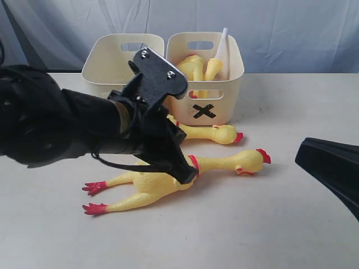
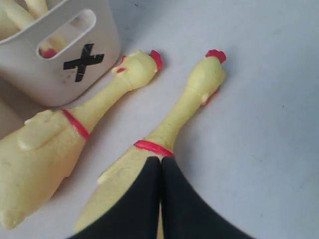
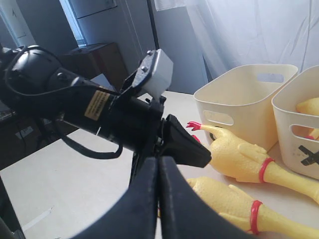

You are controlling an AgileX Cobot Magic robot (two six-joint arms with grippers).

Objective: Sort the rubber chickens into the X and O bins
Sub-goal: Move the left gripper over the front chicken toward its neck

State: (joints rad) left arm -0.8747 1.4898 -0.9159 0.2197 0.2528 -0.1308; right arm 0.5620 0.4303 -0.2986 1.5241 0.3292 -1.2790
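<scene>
While left arm (image 1: 67, 131) blocks left bin (image 1: 104, 53), chickens (image 1: 224, 163) lie before X bin (image 1: 227, 84)

The bulky black left arm (image 1: 50, 120) slants downward, its black left gripper (image 2: 160, 164) closed, jaws pressed together. The black right gripper (image 3: 158, 164) is closed too, well apart from the left.

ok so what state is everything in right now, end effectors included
near long chicken: lying on the table, unsorted
far long chicken: lying by the X bin, unsorted
X bin: upright, holds short chickens and a white tube
second bin: upright, contents and mark hidden
left end effector: shut, tip well above the near long chicken, gripping nothing
right end effector: shut, empty
</scene>
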